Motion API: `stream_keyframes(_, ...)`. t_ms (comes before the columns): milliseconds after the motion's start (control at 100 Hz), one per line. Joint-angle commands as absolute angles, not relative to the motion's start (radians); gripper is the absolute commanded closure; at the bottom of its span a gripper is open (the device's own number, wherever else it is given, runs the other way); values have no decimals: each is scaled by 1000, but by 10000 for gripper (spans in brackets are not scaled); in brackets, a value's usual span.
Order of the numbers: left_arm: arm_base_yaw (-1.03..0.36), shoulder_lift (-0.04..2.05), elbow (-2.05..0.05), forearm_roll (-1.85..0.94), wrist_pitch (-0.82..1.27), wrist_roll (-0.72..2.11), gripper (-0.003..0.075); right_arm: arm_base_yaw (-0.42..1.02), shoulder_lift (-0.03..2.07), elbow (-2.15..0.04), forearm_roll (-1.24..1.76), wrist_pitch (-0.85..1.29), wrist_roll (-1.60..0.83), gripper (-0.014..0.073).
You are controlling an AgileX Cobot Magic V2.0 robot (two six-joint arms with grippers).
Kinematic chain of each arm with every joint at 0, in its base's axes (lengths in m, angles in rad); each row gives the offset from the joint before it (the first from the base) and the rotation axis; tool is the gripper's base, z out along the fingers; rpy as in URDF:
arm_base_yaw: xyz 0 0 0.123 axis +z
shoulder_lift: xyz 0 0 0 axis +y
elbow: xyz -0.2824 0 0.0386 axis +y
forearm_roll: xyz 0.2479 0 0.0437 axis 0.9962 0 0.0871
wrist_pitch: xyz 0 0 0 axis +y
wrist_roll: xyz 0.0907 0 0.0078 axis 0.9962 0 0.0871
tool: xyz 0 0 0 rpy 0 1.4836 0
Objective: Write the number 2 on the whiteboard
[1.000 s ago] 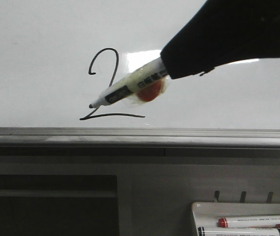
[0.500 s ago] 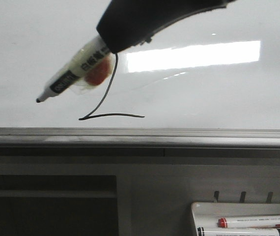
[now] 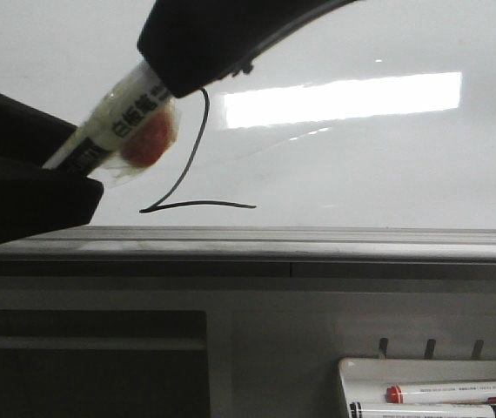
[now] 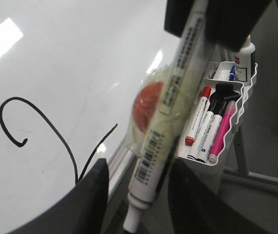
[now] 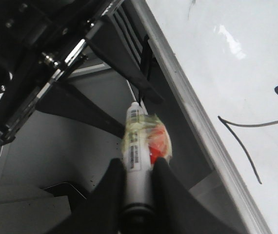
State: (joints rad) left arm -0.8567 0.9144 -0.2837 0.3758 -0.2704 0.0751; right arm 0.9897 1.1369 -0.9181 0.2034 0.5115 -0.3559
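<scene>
Whiteboard (image 3: 387, 157) fills the upper half of the front view; number 2 (image 3: 191, 174) sits at about 9 o'clock from the bright reflection, base stroke just above the grey rail (image 3: 318, 244). Digit looks complete, so writing is likely done.

Change over the last second: right gripper (image 5: 138, 180) held the marker (image 3: 113, 131) nearly still, off the board toward 9 o'clock; the left gripper (image 4: 134, 195) has come in from that edge. Probably a handoff or capping (a guess).

Right jaws are clamped on the marker barrel. Left jaws stand apart with the marker tip between them, contact unclear.

Hidden: the 2's top curl behind the right arm in the front view; marker tip behind the left gripper. Pen tray (image 3: 352, 370) is cut off at 5 o'clock.
</scene>
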Motion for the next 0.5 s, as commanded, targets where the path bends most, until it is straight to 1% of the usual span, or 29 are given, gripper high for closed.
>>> stream_keyframes(0, -865, 914, -324, 368, -348, 77, 464, 989, 1125, -953, 210, 463, -368, 662)
stream_keyframes(80, -865, 914, -327, 368, -346, 77, 507, 989, 1125, -953, 210, 465, -368, 662)
stream_keyframes(150, -874, 914, -327, 368, -346, 77, 584, 989, 1125, -953, 210, 456, -368, 662)
stream_keyframes(270, -876, 914, -327, 368, -346, 77, 738, 989, 1125, -953, 216, 456, -368, 662)
stream_keyframes(420, -876, 914, -327, 368, -348, 77, 741, 989, 1127, -953, 223, 441, -368, 652)
stream_keyframes(460, -876, 914, -327, 368, -350, 77, 741, 987, 1130, -953, 219, 441, -368, 611)
stream_keyframes(490, -876, 914, -327, 368, -350, 77, 741, 983, 1133, -953, 211, 441, -368, 563)
